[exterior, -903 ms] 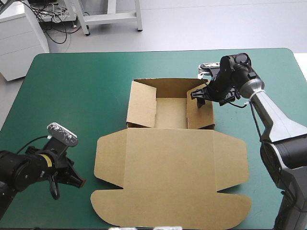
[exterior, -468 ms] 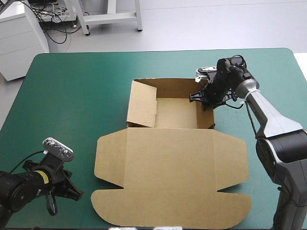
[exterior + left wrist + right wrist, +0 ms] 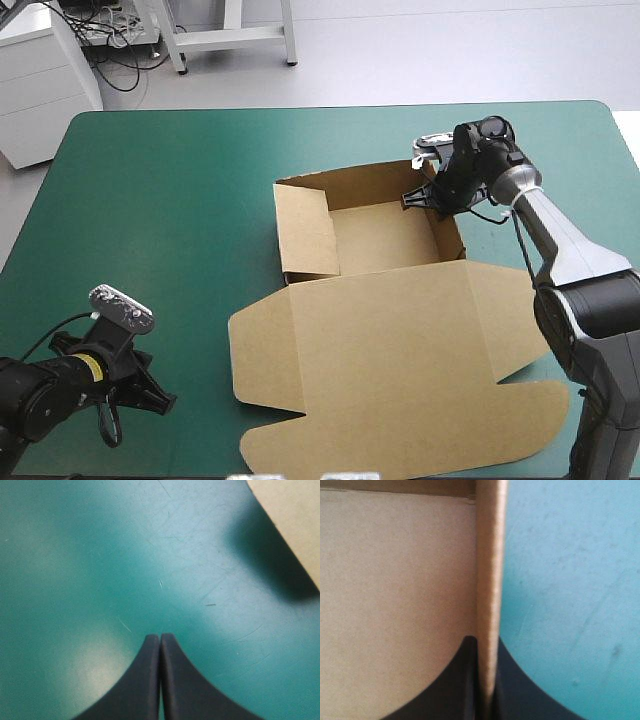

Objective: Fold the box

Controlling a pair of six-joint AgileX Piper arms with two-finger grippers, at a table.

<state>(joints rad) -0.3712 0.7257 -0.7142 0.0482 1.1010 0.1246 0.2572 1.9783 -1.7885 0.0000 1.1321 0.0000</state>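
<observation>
Slewed rightward, the box [image 3: 380, 350] has its wall pinched between right fingers [image 3: 451, 690]; left fingers [image 3: 144, 682] pressed together.

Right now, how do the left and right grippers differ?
The left gripper is shut on nothing above bare teal-green cover; the right gripper is shut on a raised wall of the box. The left gripper sits apart from the box, the right at its far side. Both are closed.
</observation>
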